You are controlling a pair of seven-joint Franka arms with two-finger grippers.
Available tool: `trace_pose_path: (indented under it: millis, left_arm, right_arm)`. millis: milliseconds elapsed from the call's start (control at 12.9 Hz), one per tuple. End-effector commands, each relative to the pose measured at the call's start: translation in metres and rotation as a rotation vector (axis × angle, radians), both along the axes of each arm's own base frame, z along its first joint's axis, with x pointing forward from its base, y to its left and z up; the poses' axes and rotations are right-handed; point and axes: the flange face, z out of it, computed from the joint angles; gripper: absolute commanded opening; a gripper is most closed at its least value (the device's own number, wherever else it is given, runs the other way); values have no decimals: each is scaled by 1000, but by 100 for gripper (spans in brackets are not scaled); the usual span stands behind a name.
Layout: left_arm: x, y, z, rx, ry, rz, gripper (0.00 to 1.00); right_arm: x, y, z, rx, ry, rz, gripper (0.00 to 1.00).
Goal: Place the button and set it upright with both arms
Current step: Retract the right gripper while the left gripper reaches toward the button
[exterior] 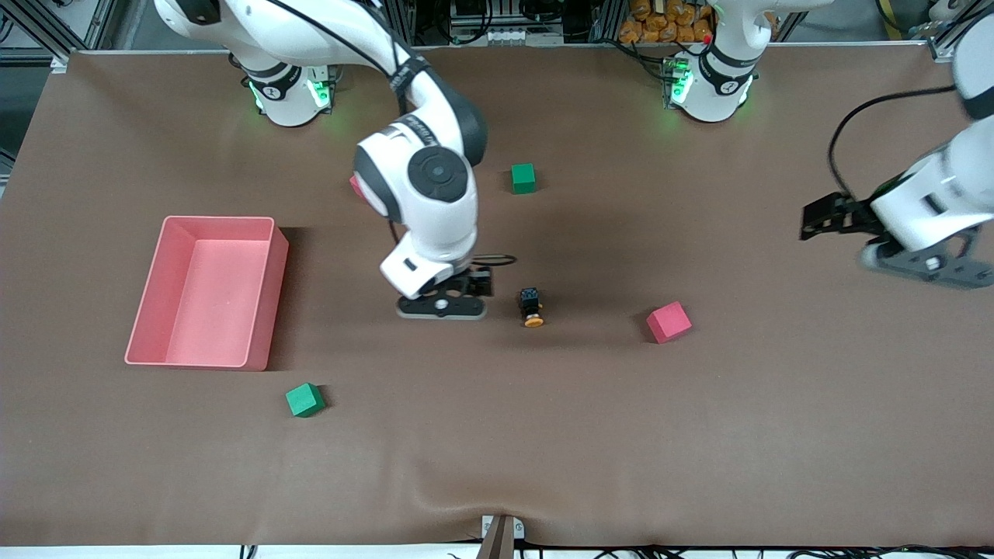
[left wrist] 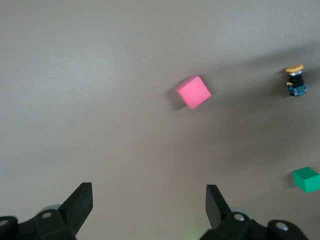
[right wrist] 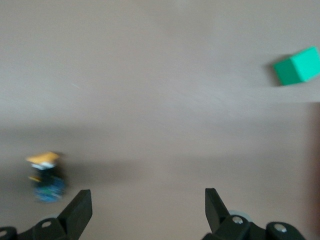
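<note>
bin [exterior: 268, 291]: pink tray toward the right arm's end of the surface [exterior: 776, 435]; nothing in it.
green cube [exterior: 304, 400]: loose on the surface, nearer the front camera than the bin.
right gripper [exterior: 443, 304]: up over the surface just beside the button, jaws spread wide with nothing between them.
button [exterior: 532, 307]: lying on its side on the surface, orange cap pointing toward the front camera, between the right gripper and the red cube; touched by neither gripper.
second green cube [exterior: 523, 178]: farther from the front camera than the button, well apart from it.
red cube [exterior: 669, 321]: near the button, toward the left arm's end.
left gripper [exterior: 928, 264]: up over the left arm's end of the surface, well apart from the button, jaws wide and empty; this arm is moving.
risk, rolling: the button's round body would likely roll or skid if one finger reaches it before the other.
risk, tipping: the base looks small, so a tilted set-down would probably let it fall over again.
risk, wrong pick: the red cube is near enough that a misjudged reach by the left arm could nudge it into the button.
risk, clash: both arms must meet at one tiny part; crowded fingers could knock it away.
</note>
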Motion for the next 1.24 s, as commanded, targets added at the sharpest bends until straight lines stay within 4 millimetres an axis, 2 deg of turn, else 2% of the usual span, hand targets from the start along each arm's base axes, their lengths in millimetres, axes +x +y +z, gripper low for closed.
trace_pose_path:
  millis: [0, 77, 232, 387, 542, 697, 851, 1006, 1161]
  left_arm:
    - [4, -50, -19, 1, 32, 56, 100]
    - [10, -65, -39, 14, 58, 104, 100]
    - [22, -93, -61, 19, 72, 98, 100]
    - [19, -139, -88, 35, 91, 128, 100]
    - [22, -182, -103, 38, 69, 180, 100]
    - [16, -218, -125, 51, 90, 187, 100]
    - [14, -259, -144, 37, 104, 233, 100]
    - [15, -289, -164, 20, 74, 283, 100]
    - [17, -306, -191, -1, 60, 309, 100]
  right_arm:
    - [-5, -62, -24, -75, 134, 91, 100]
    - [-4, -88, -28, -84, 166, 104, 100]
    - [-5, -148, -25, -85, 217, 130, 100]
    - [-3, -206, -11, -67, 237, 135, 100]
    - [-4, -270, 1, -41, 259, 156, 100]
    - [-28, -320, 8, -14, 242, 123, 100]
    - [-54, -367, 5, 16, 181, 107, 100]
    - [-54, -405, 5, 33, 181, 170, 100]
    - [-49, -426, 17, 39, 167, 174, 100]
